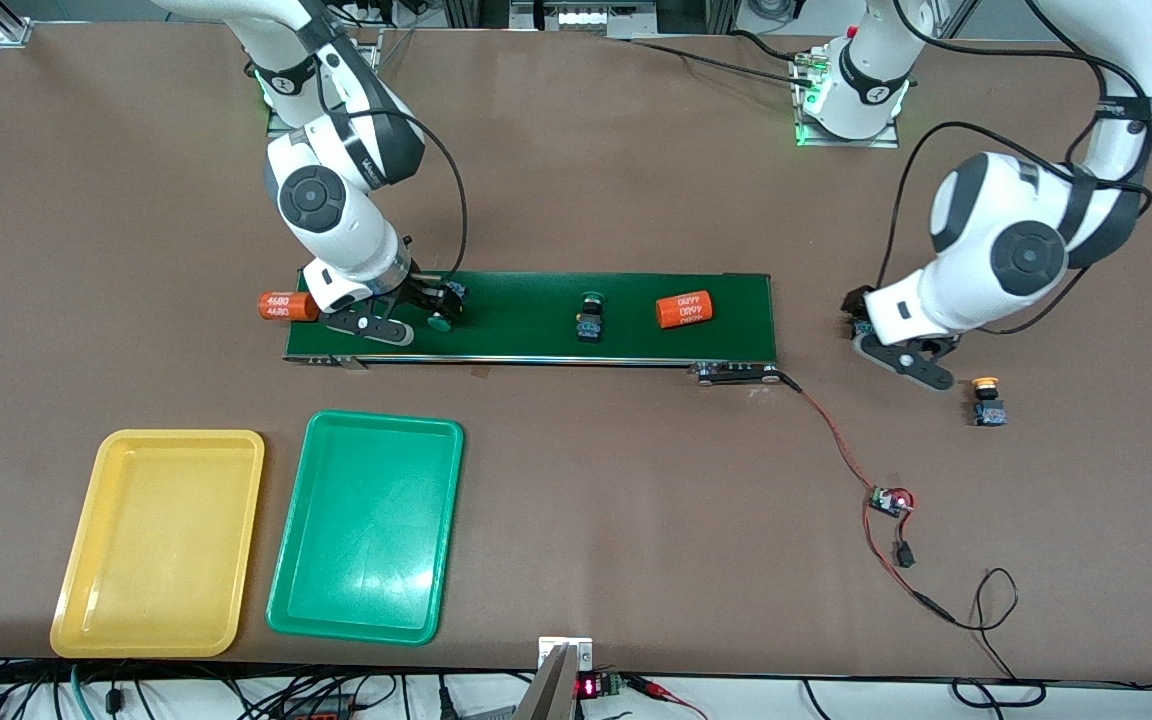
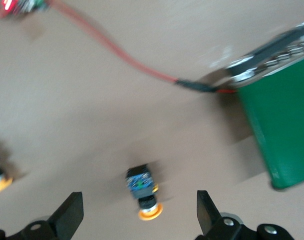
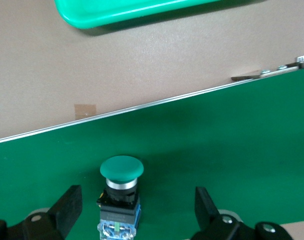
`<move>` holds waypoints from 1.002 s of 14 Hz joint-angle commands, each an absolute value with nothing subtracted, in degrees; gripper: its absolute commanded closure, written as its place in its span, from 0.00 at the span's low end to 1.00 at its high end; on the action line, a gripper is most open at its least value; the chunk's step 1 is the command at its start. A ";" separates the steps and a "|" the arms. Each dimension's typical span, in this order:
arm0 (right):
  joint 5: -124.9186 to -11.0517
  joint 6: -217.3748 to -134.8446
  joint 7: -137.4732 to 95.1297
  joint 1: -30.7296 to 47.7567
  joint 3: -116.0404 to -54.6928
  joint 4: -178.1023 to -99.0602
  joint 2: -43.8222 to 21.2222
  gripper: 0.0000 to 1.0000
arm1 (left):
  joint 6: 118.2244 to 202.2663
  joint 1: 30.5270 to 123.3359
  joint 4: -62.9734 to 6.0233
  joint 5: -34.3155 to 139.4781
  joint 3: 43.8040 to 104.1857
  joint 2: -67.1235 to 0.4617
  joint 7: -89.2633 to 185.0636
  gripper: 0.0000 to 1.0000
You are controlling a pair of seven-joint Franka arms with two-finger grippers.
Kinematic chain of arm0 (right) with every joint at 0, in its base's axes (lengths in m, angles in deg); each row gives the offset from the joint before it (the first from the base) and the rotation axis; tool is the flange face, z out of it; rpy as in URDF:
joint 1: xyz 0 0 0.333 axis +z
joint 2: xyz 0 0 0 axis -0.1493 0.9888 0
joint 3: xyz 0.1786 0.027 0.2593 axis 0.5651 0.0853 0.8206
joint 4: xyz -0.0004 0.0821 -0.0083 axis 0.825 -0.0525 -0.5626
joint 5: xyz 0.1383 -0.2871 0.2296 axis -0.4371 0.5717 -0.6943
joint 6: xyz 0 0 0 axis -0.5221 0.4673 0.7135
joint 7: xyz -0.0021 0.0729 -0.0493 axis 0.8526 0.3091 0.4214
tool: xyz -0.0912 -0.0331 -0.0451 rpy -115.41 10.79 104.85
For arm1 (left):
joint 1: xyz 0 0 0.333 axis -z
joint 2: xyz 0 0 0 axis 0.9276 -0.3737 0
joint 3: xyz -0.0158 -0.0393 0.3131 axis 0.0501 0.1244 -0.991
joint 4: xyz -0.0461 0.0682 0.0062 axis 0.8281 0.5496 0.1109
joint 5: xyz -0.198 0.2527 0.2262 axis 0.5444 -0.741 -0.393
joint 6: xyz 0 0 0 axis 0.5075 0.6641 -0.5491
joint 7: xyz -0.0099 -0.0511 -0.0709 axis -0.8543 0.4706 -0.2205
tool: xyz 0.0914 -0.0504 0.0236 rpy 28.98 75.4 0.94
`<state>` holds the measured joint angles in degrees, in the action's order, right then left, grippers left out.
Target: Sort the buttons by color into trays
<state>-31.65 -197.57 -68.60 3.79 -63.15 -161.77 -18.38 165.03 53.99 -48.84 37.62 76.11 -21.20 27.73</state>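
The right pincer (image 3: 137, 210) hangs apart astride a green button (image 3: 120, 192) on the belt (image 1: 536, 340), ready to clamp; the left pincer (image 2: 139, 212), apart, brackets a yellow button (image 2: 143, 192) on the bench (image 1: 636, 500); both trays (image 1: 161, 545) sit empty.

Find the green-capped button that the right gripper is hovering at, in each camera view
Front view: green-capped button lies on the conveyor belt, at the right arm's end.
Right wrist view: it sits between the open fingers.
Left wrist view: not in it.
Shared landmark: the conveyor belt, in all three views.
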 commanded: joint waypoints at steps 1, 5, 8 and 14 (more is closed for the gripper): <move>-31.23 -198.48 -68.30 4.34 -63.31 -162.25 -18.59 0.00 | 164.72 55.75 -51.36 38.84 72.55 -22.30 31.33 0.00; -31.23 -199.79 -68.39 4.34 -63.31 -162.17 -17.28 0.00 | 169.28 55.93 -56.02 38.15 72.46 -23.70 44.17 0.00; -31.23 -200.50 -68.30 4.34 -63.39 -162.17 -16.66 0.00 | 170.96 56.19 -55.85 37.88 71.75 -26.86 44.26 0.00; -31.14 -202.78 -68.22 4.34 -64.09 -162.17 -14.73 0.16 | 176.94 56.37 -55.85 37.79 70.97 -33.10 43.65 0.00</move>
